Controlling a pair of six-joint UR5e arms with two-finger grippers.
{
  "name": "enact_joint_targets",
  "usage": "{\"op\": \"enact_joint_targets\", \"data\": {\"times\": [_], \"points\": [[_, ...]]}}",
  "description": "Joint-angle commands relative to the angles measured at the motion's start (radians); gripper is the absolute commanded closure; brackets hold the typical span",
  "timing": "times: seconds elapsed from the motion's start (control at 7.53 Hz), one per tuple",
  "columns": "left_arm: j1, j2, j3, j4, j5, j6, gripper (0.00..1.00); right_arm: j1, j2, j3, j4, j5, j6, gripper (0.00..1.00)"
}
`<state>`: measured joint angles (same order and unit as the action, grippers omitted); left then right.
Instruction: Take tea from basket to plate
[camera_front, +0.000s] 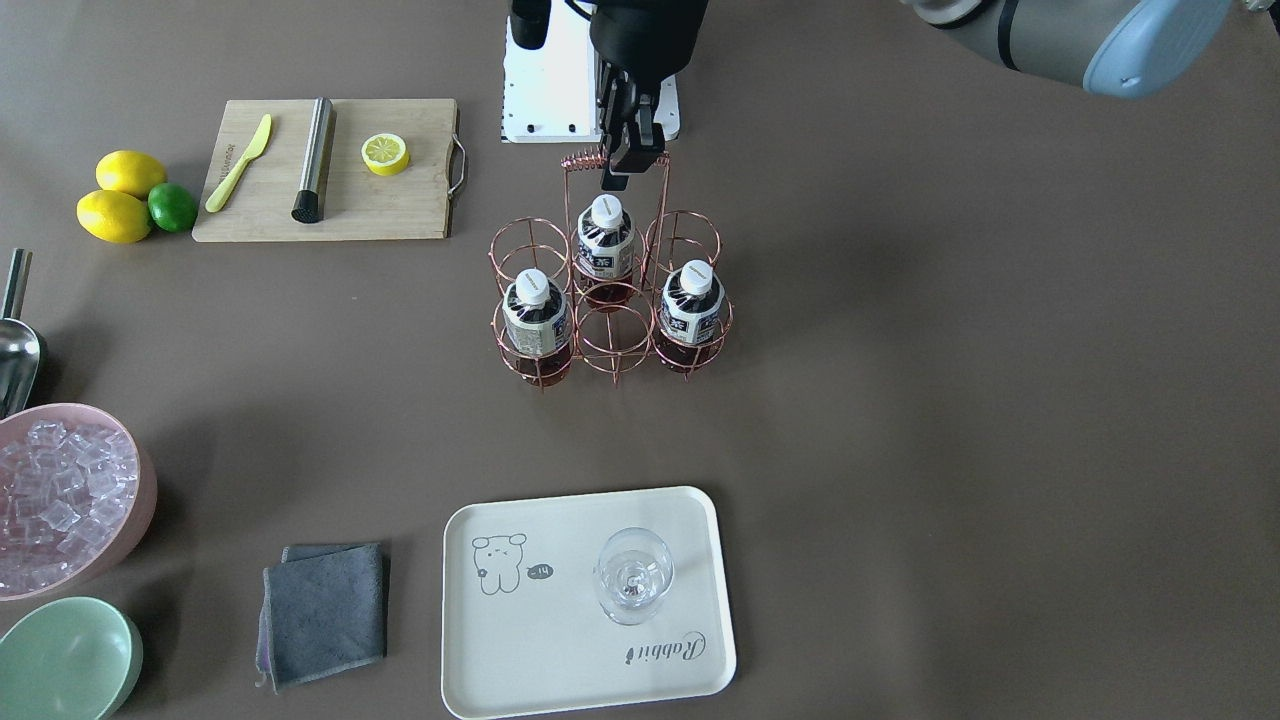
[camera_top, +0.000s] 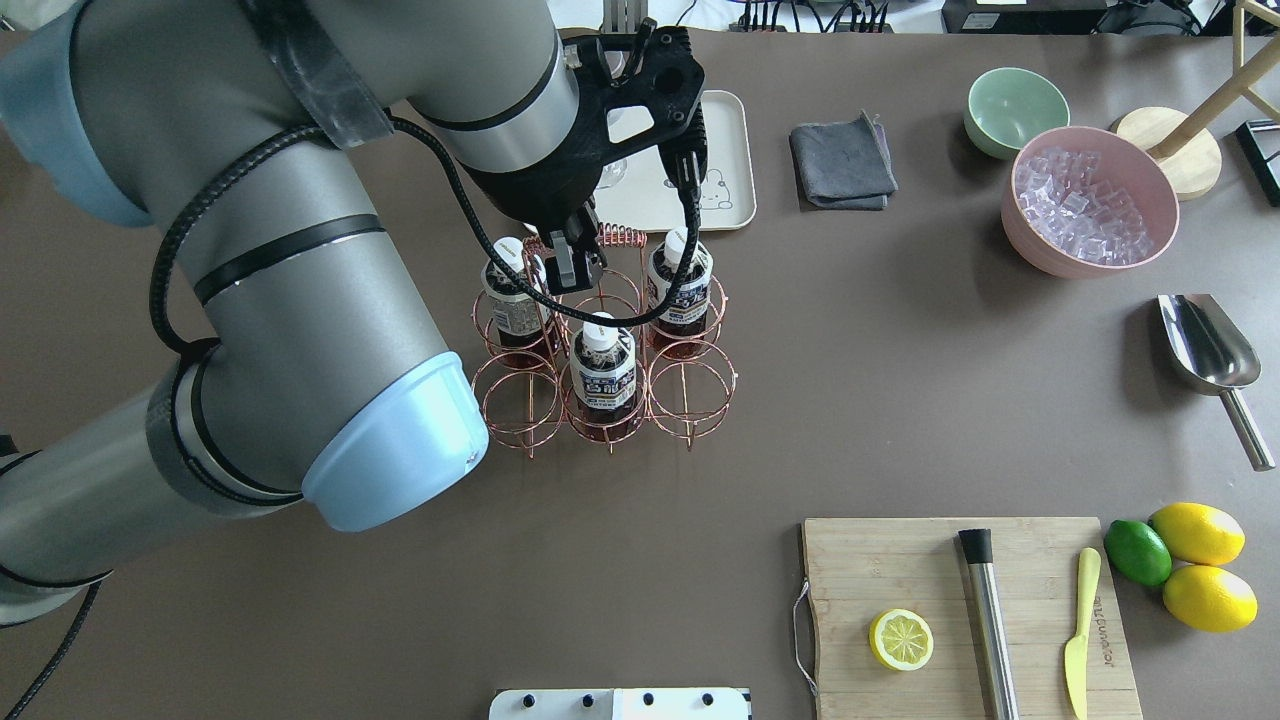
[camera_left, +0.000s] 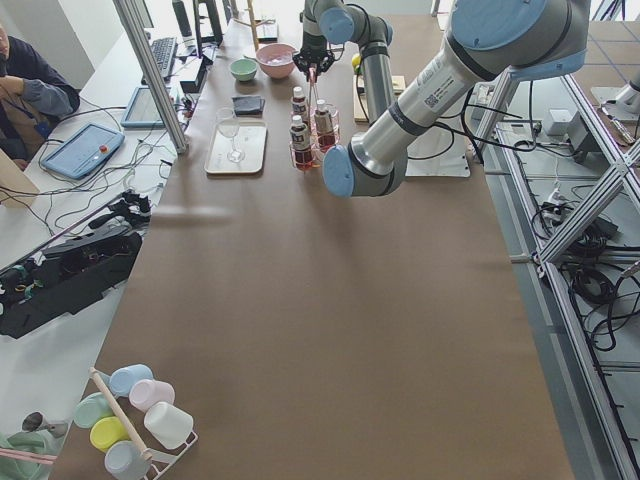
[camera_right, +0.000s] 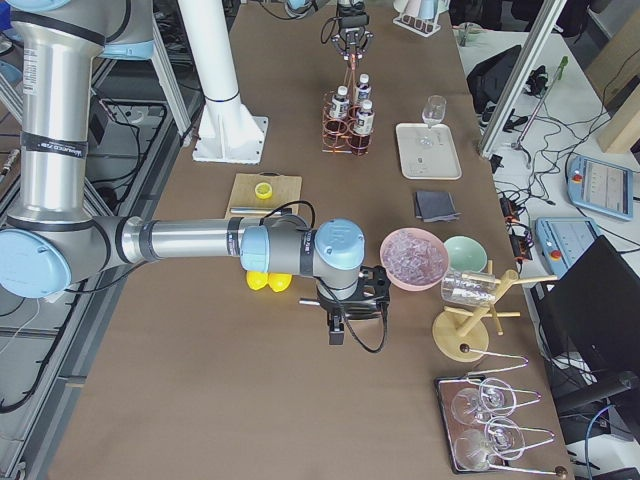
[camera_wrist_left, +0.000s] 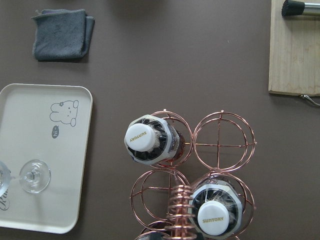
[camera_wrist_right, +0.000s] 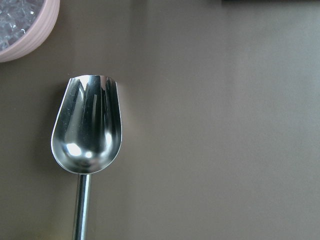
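Brown matting covers the long table (camera_front: 950, 400), and near its middle sits a copper wire basket (camera_wrist_left: 218, 146) of six rings with a coiled handle on top. All the tea is standing upright in it. One tea bottle (camera_front: 606, 240) is in the middle ring of the row nearer the robot. A second bottle (camera_front: 536, 315) and a third bottle (camera_front: 691, 305) are in the outer rings of the farther row. The left gripper (camera_front: 630, 172) hangs over the basket's handle, pointing down. Its fingers look close together, but from where I stand I can't tell whether they are closed or touching the wire. No bottle is in them. On the side of the basket away from the robot, apart from it, lies the plate (camera_front: 560, 660), cream with a little bear and "Rabbit" printed on it. A clear stemmed glass (camera_front: 633, 575) stands on it, and a folded grey cloth (camera_front: 325, 610) lies just beside it. Toward the robot's right end of the table, the right gripper (camera_right: 338, 322) hangs near a pink bowl (camera_top: 1085, 268) of ice, with a steel scoop (camera_wrist_right: 87, 125) on the table below its camera. I can't tell how its fingers are set. A mint-green bowl (camera_front: 60, 660) sits next to the pink one. On the robot's side, a wooden cutting board (camera_front: 400, 200) carries a lemon half (camera_front: 385, 153), a yellow knife (camera_front: 238, 163) and a steel rod (camera_front: 313, 160).
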<state>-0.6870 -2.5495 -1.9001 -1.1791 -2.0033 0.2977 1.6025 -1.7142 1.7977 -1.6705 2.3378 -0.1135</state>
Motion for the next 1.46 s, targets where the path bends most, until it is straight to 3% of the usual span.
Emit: {"op": "enact_joint_targets", "data": {"times": [0.0, 0.53, 0.8, 1.33], "points": [[0.004, 0.002, 0.004, 0.006, 0.021, 0.001, 1.00, 0.001, 0.001, -0.001, 0.000, 0.000, 0.000, 0.00], [0.004, 0.009, 0.010, 0.006, 0.023, 0.003, 1.00, -0.001, 0.011, -0.004, 0.000, 0.003, -0.006, 0.00], [0.004, 0.011, 0.010, 0.006, 0.023, 0.001, 1.00, -0.074, 0.028, -0.001, 0.002, -0.002, 0.003, 0.00], [0.004, 0.018, 0.012, 0.004, 0.029, 0.001, 1.00, -0.177, 0.177, -0.018, 0.002, 0.000, 0.050, 0.00]]}}
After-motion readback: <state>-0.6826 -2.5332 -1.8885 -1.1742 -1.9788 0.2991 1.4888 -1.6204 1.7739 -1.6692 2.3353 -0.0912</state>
